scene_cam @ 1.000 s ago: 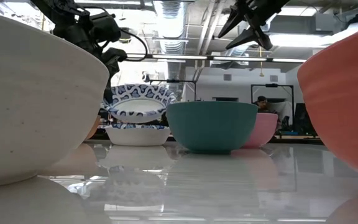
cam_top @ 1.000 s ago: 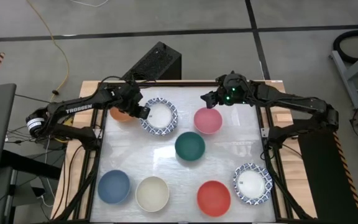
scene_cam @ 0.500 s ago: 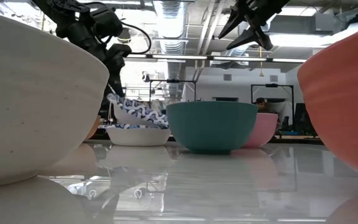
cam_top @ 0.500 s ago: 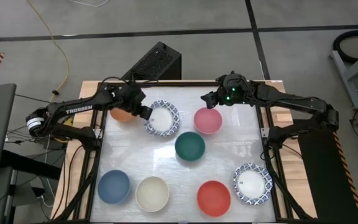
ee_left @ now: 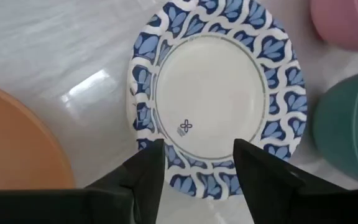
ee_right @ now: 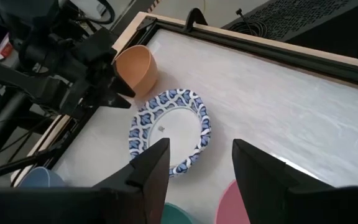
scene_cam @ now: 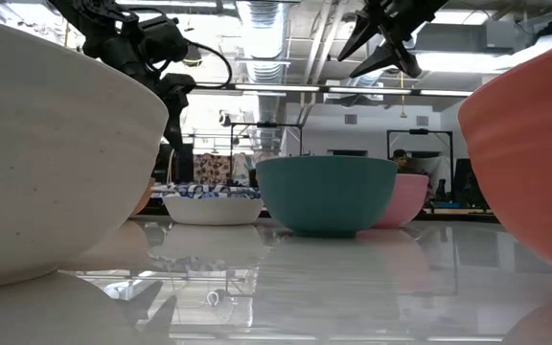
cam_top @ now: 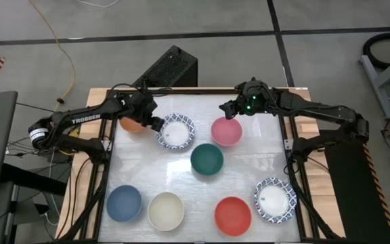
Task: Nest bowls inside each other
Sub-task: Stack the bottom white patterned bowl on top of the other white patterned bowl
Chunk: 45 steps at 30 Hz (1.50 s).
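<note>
On the glossy white table (cam_top: 249, 169), the left gripper (cam_top: 156, 123) hovers with jaws parted over the round blue-patterned bowl (cam_top: 176, 131); the right gripper (cam_top: 230, 108) waits, jaws apart.

Two black jointed arms, left arm (cam_top: 87, 119) lettered TROSSEN in white.

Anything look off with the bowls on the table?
Nothing stands out. All visible bowls sit upright, none tipped or cracked. The patterned bowl under the open left tool lies level in the low view, beside the orange bowl. The right tool hovers open above the pink bowl.
</note>
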Motion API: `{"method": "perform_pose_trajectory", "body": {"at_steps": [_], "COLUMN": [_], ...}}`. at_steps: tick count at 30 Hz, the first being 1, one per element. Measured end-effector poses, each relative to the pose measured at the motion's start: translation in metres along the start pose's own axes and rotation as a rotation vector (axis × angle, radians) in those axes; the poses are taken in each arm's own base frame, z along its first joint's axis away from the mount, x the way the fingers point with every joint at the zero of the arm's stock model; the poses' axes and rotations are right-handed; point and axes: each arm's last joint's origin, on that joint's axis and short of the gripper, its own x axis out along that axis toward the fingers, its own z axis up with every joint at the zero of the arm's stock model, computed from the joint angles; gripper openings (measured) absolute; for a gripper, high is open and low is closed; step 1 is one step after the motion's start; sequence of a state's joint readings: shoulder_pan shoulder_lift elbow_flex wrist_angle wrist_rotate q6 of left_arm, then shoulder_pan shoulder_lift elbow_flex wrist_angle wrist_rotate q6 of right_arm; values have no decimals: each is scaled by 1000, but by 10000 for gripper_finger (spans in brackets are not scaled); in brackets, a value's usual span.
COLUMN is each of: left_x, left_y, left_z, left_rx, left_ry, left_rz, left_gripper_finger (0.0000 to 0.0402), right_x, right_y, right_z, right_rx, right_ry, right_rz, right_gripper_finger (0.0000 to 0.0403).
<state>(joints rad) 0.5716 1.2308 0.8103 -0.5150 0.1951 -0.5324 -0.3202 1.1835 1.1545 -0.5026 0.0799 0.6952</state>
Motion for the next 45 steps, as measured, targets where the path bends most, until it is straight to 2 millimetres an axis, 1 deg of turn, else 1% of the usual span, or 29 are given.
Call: {"method": "perform_pose_trajectory", "body": {"at_steps": [2,5,8,10,13,16,18,20,22,24,29,35,39,45], "left_x": [-2,-9,-21,-32,-49,-68,-78,-87,-94,-97,-97,-96,-96,-96], "left_y": [-1,-9,-18,-27,-39,-55,-63,-72,-79,-84,-90,-94,-96,-98], "left_z": [1,8,16,23,32,40,44,47,48,48,43,40,39,36], "left_rx": [19,70,116,151,196,243,264,289,325,345,369,382,383,386], "left_ry": [7,-13,-18,-30,-42,-92,-124,-150,-165,-173,-153,-146,-142,-134], "left_rz": [1,-13,-20,-31,-50,-100,-130,-160,-188,-203,-222,-234,-239,-250], "left_gripper_finger": [179,179,179,179,179,179,179,179,179,179,179,179,179,179], "right_x": [0,0,-3,-8,-18,-30,-39,-48,-55,-61,-71,-82,-83,-72], "right_y": [0,0,2,1,-4,-14,-18,-21,-21,-20,-15,-9,-7,-21], "right_z": [0,0,-3,-10,-30,-56,-75,-91,-108,-125,-162,-195,-213,-238], "right_rx": [0,-24,-75,-126,-198,-248,-266,-285,-309,-317,-338,-455,-490,-447], "right_ry": [0,1,26,85,271,511,637,746,818,867,939,974,977,1028], "right_rz": [0,3,10,13,-58,-210,-307,-384,-427,-430,-373,-277,-196,-159], "right_gripper_finger": [194,194,194,194,191,187,184,182,182,184,190,203,222,248]}}
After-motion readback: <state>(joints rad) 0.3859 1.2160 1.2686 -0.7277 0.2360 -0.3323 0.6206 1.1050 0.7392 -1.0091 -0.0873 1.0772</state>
